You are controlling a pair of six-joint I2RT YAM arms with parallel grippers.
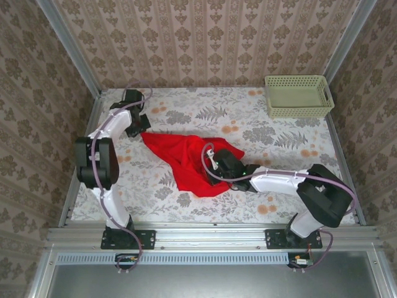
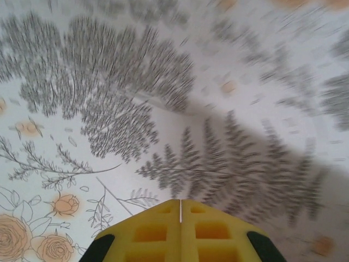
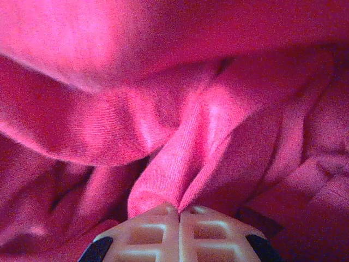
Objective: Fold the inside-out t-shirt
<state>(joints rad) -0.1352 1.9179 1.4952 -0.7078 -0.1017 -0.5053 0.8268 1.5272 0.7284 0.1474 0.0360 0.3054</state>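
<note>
Basket [image 1: 298, 96] well apart; right fingers [image 3: 174, 217] pinch t-shirt [image 1: 186, 161] fold; left fingers [image 2: 175, 212] closed, seemingly empty.

The inside-out t-shirt [image 1: 186, 164] is soft red cloth, matt, with a fine weave that shows close up in the right wrist view. The surface [image 1: 248, 118] has a matt printed covering, smooth but for a slight crease. The left hand [image 2: 180, 203] and the right hand [image 3: 179, 208] are moulded plastic with recessed cells, dull rather than glossy. The basket [image 1: 296, 78] is latticed plastic; the rail [image 1: 211, 236] at the near edge is metal — faintly shiny.
</note>
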